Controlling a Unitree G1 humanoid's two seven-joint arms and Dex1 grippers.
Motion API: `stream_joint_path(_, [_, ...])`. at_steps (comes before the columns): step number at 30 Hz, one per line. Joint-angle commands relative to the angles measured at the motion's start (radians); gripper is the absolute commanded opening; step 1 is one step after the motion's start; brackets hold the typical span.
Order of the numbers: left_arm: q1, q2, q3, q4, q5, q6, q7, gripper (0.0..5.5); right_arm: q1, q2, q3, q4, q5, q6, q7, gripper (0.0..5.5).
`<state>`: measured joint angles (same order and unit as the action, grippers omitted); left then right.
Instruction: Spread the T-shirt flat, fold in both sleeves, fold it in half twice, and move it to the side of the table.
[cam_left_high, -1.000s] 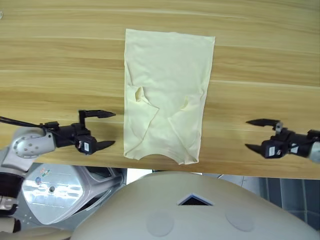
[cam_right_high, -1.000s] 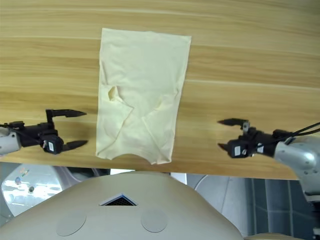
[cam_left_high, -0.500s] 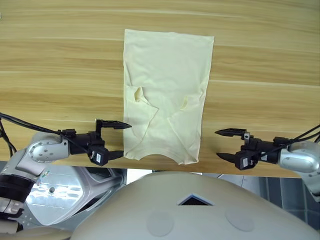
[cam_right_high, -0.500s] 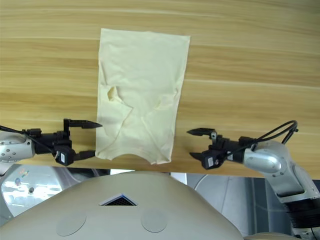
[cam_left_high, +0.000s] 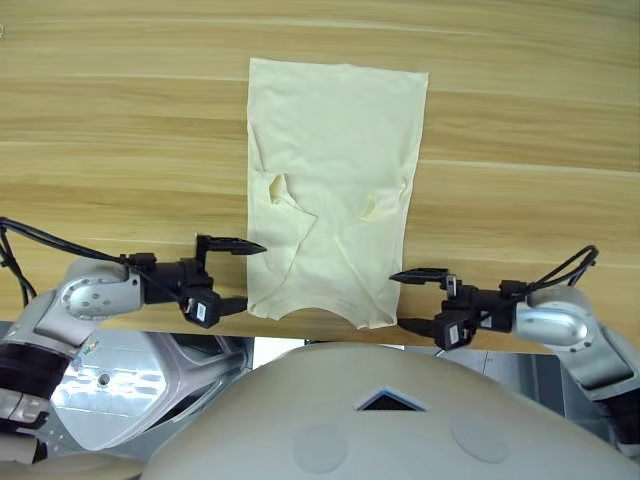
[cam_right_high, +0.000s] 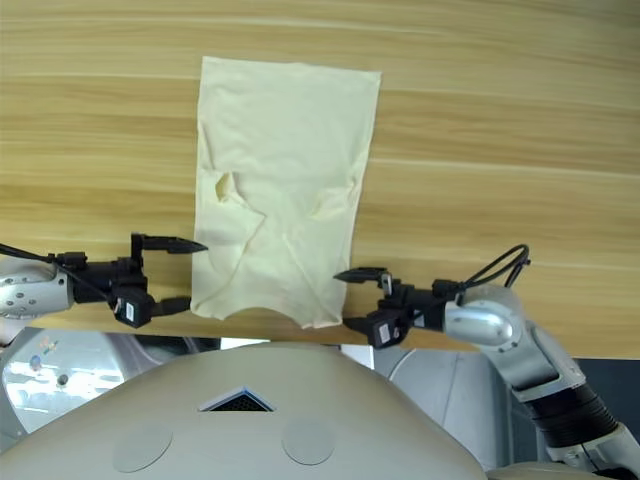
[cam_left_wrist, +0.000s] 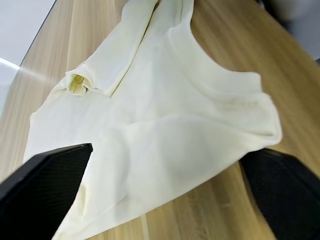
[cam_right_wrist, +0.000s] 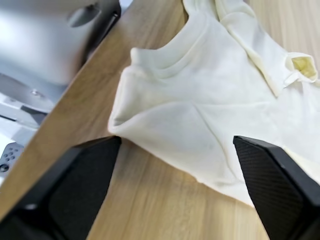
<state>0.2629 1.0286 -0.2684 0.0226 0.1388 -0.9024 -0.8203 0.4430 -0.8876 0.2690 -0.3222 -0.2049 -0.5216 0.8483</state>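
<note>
One soft, pale-yellow T-shirt (cam_left_high: 335, 180) lies as a long rectangle on the tabletop (cam_left_high: 120, 150), sleeves folded in. Its collar end sits at the near edge and its hem points toward the far edge. The cloth is thin and lightly creased; the tabletop is smooth, light wood grain. The black left gripper (cam_left_high: 252, 275) flanks the collar end's left corner and the right gripper (cam_left_high: 397, 300) its right corner, both with fingers apart.

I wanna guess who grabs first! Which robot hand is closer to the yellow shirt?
Left, just barely. The left gripper has open fingers around the near left corner of the T-shirt; the right gripper is open at its near right corner.
</note>
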Motion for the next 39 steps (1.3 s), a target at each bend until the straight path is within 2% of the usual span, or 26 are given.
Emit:
stream_joint_path(1, [0.005, 0.003, -0.022, 0.01, 0.065, 0.037, -0.016, 5.4, -0.007, -0.004, 0.017, 0.032, -0.047, 0.034, -0.001, 4.16])
stream_joint_path(3, [0.005, 0.005, -0.026, 0.007, 0.066, 0.035, -0.019, 5.06, -0.013, -0.005, 0.021, 0.034, -0.047, 0.034, -0.006, 4.2])
stream_joint_path(11, [0.008, 0.013, -0.041, 0.0, 0.066, 0.029, -0.021, 3.89, -0.016, -0.011, 0.021, 0.032, -0.05, 0.038, -0.018, 2.94])
stream_joint_path(19, [0.011, 0.013, -0.048, -0.01, 0.066, 0.037, -0.02, 2.42, -0.025, -0.008, 0.021, 0.032, -0.048, 0.04, -0.018, 1.34])
stream_joint_path(27, [-0.006, -0.002, -0.056, 0.006, 0.07, 0.033, -0.025, 1.22, -0.024, 0.0, 0.007, 0.034, -0.04, 0.054, -0.032, 0.03])
stream_joint_path(34, [-0.008, -0.002, -0.063, -0.007, 0.049, 0.032, -0.026, 0.07, -0.016, -0.017, -0.01, 0.018, -0.021, 0.05, -0.033, 0.0])
stream_joint_path(39, [0.009, 0.028, -0.056, -0.062, -0.06, 0.042, -0.045, 0.03, -0.002, -0.046, -0.061, -0.018, 0.039, 0.024, -0.026, 0.0])
